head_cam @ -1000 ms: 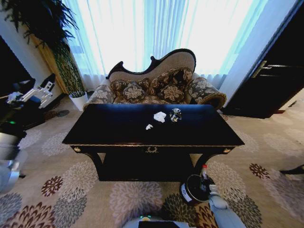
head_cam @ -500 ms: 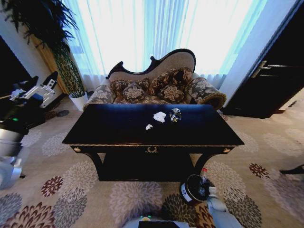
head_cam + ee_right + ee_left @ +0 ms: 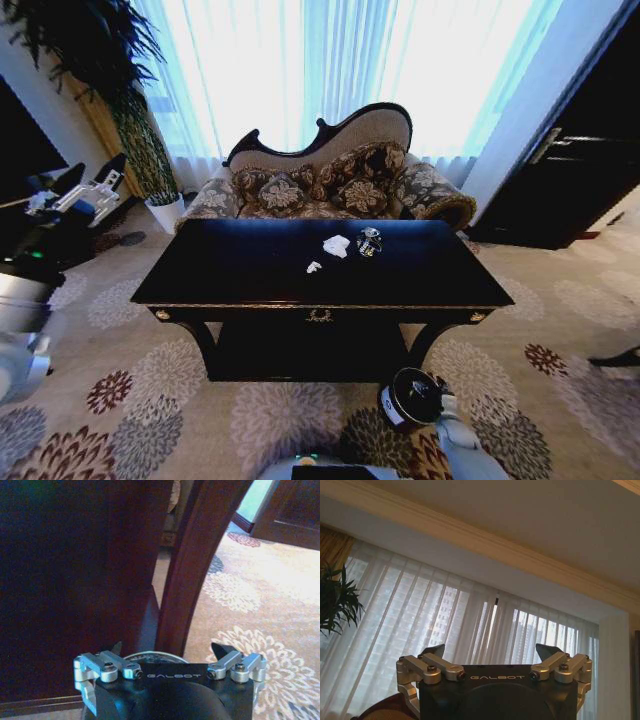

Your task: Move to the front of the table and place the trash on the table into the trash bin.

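Note:
The dark glossy table [image 3: 250,265] stands right in front of me. On its top lie the trash pieces: a crumpled white paper [image 3: 337,245], a small white scrap [image 3: 314,267] and a clear shiny bottle-like piece [image 3: 370,241]. The dark round trash bin [image 3: 408,398] sits on the carpet by the table's front right leg. My right gripper [image 3: 170,650] hangs open just over the bin's rim [image 3: 152,655], nothing between its fingers. My left gripper [image 3: 90,192] is raised far to the left of the table; it stands open [image 3: 492,652], pointing up at the curtains.
A patterned sofa [image 3: 330,185] stands behind the table, a potted plant [image 3: 150,150] at the back left, a dark door [image 3: 575,170] at the right. The curved table leg [image 3: 195,565] rises close beside the right gripper. Flowered carpet [image 3: 150,400] lies open on both sides.
A red-capped bottle that stood above the bin at the right gripper has sunk out of sight into the bin. The left arm shifted slightly.

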